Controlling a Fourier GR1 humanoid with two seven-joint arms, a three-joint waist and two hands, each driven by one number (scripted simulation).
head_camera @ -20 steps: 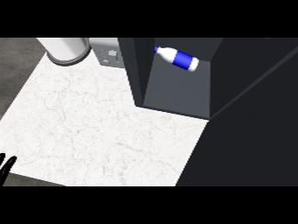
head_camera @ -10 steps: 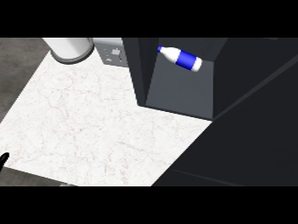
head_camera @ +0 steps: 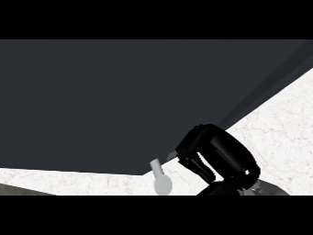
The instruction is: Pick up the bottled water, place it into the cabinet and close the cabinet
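Right hand (head_camera: 220,158) sits at about five o'clock in your view, black fingers curled over against the lower edge of a big dark panel (head_camera: 118,101). You can read that panel as the cabinet door, seen close and filling everything from nine o'clock round to two. The curl looks empty: nothing shows inside it, so treat the hand as closed on nothing and bearing on the door's edge, which would suit the closing step.

Just at six o'clock, beside the hand, a pale rounded piece (head_camera: 162,179) hangs below the door edge. It may be the door's handle, but you cannot be sure from here.

Marbled white surface (head_camera: 287,119) shows only at three to four o'clock and in a strip along the bottom.

Your bottled water is nowhere in sight. The door covers whatever lies behind it, so you cannot confirm that the bottle is inside, nor how it looks or stands.

Your left hand only just shows; a thin dark shape at the eight o'clock edge is its fingertips.
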